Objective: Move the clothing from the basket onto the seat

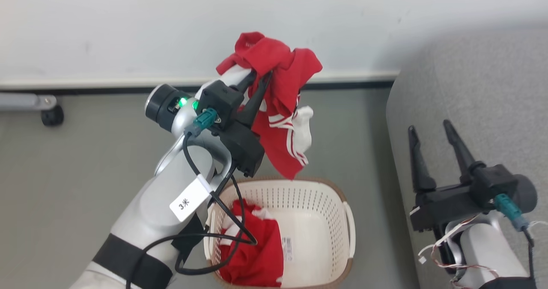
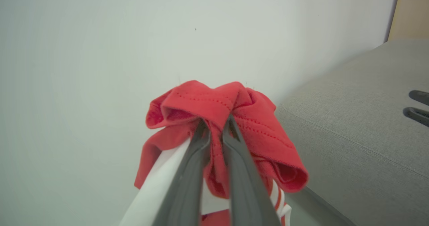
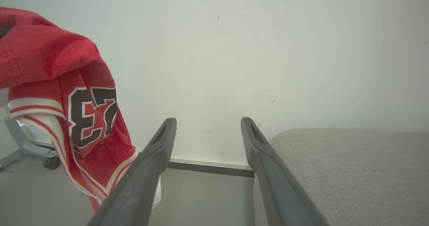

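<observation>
Above the single basket (image 1: 299,199), my left gripper (image 1: 260,77) is clenched on one red garment (image 1: 284,87), which hangs clear of the rim. A second garment (image 1: 252,254) lies inside, as the head view shows. The right wrist view adds the hanging piece's dark number (image 3: 94,115). Rightward, my right gripper (image 1: 429,125) stands released by the one grey seat (image 1: 483,79).

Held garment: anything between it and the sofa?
Nothing visible. The garment hangs from the left hand above the basket; bare floor lies between it and the sofa. The open right hand hovers over the sofa, nearer the robot.
</observation>
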